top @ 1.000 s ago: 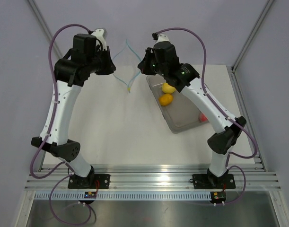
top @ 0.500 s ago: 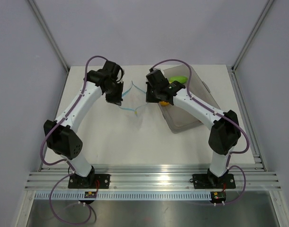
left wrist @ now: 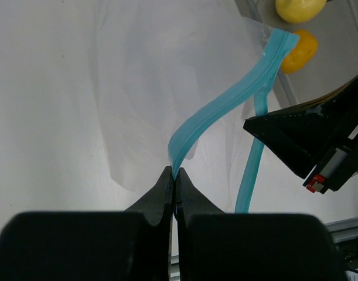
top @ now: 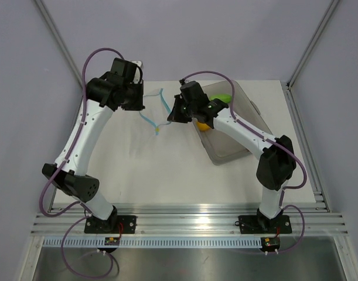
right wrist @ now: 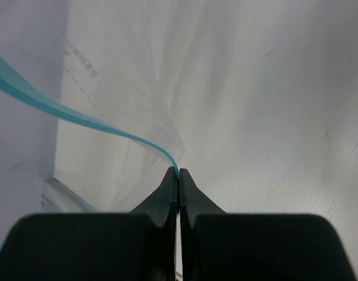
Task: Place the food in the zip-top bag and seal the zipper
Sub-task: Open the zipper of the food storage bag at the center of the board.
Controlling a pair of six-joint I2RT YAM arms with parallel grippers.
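Since half a second ago the left gripper [left wrist: 174,178] has pulled back, spreading the bag [left wrist: 155,88] between both arms beside the tray [top: 228,146]. It pinches the blue zipper [left wrist: 225,102]; the right gripper [right wrist: 177,174] pinches the opposite lip. A lemon [left wrist: 299,7] and an orange toy [left wrist: 300,51] lie in the tray.

You have a white bench [top: 155,170] before you, with a grey translucent rectangular tray [top: 228,147] lying at an angle on its right half. A slotted aluminium rail [top: 190,212] lines the near edge, and pale walls [top: 184,35] enclose it.
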